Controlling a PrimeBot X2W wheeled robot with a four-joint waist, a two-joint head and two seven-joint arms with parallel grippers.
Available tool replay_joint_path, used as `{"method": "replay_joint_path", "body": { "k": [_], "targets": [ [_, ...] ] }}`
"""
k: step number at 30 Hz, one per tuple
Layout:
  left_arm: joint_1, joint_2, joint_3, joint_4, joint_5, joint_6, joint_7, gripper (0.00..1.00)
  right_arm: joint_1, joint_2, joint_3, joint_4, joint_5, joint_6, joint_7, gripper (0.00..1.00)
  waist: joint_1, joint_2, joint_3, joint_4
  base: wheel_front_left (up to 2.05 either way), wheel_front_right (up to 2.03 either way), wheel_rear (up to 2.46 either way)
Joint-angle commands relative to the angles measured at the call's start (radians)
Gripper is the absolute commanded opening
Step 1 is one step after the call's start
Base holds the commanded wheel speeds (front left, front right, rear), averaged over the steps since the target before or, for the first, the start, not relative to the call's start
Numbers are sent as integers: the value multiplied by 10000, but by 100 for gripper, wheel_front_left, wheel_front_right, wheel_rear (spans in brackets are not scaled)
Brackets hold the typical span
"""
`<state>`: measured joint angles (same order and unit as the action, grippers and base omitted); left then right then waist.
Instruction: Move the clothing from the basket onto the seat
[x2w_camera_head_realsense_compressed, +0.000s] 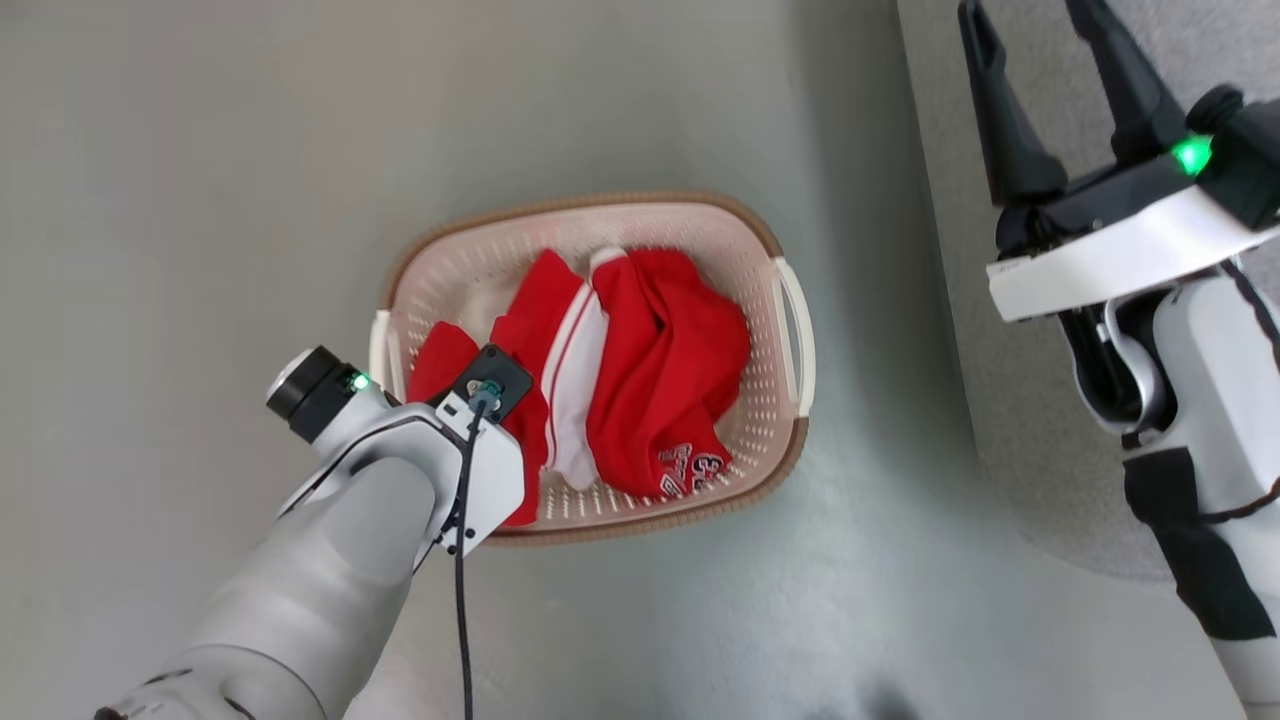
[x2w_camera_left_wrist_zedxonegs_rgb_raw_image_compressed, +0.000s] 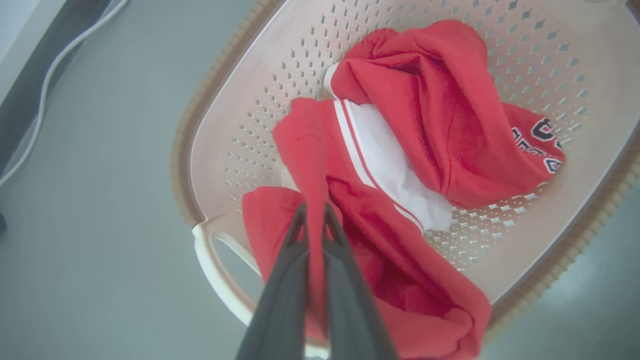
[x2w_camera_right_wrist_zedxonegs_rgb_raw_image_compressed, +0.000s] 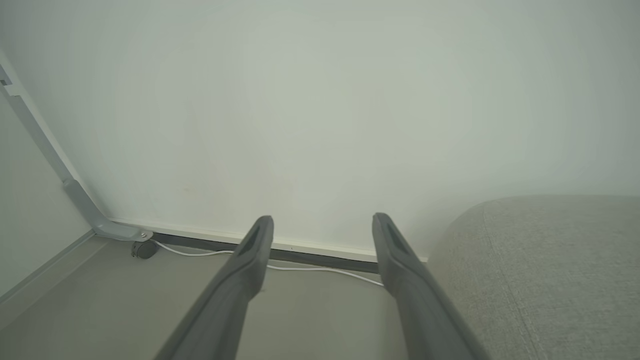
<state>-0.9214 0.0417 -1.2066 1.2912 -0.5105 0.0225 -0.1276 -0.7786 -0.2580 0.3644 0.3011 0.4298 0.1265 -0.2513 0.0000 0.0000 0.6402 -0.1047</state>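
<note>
Beside the right tool (x2w_camera_right_wrist_zedxonegs_rgb_raw_image_compressed: 322, 220), off to its right, the seat (x2w_camera_right_wrist_zedxonegs_rgb_raw_image_compressed: 550, 260) is plain grey fabric over the part visible, so I judge that nothing has been delivered to it yet. Below the left tool (x2w_camera_left_wrist_zedxonegs_rgb_raw_image_compressed: 314, 210) the basket (x2w_camera_head_realsense_compressed: 470, 270) sits on the floor (x2w_camera_head_realsense_compressed: 200, 200). All the clothing (x2w_camera_head_realsense_compressed: 665, 370) in sight lies inside it: red folds, a white striped panel across the middle and, at the end far from the left tool, a hem with dark-and-white lettering. The left tool is clamped on the clothing, its two fingers pressed together with a ridge of red cloth pinched between them and drawn up from the heap. The right tool has its fingers wide apart with nothing between them, well apart from the basket. By my reading the task is at its first grasp. The lift, the carry across to the seat and the release are all left, probably over more than one trip, though I cannot tell how many garments there are.
</note>
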Motion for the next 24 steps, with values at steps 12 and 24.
{"method": "replay_joint_path", "body": {
  "k": [12, 24],
  "targets": [
    [1118, 85, 645, -1408, -1257, 308, -1255, 0, 1655, 2, 221, 785, -36, 42, -105, 100, 0, 0, -2661, 810, 0, 0, 0],
    [1860, 85, 1133, -4033, -1973, 1754, -1337, 0, 3052, 554, -351, 1421, -281, 42, -105, 100, 0, 0, -4375, 999, 0, 0, 0]
  ]
}}
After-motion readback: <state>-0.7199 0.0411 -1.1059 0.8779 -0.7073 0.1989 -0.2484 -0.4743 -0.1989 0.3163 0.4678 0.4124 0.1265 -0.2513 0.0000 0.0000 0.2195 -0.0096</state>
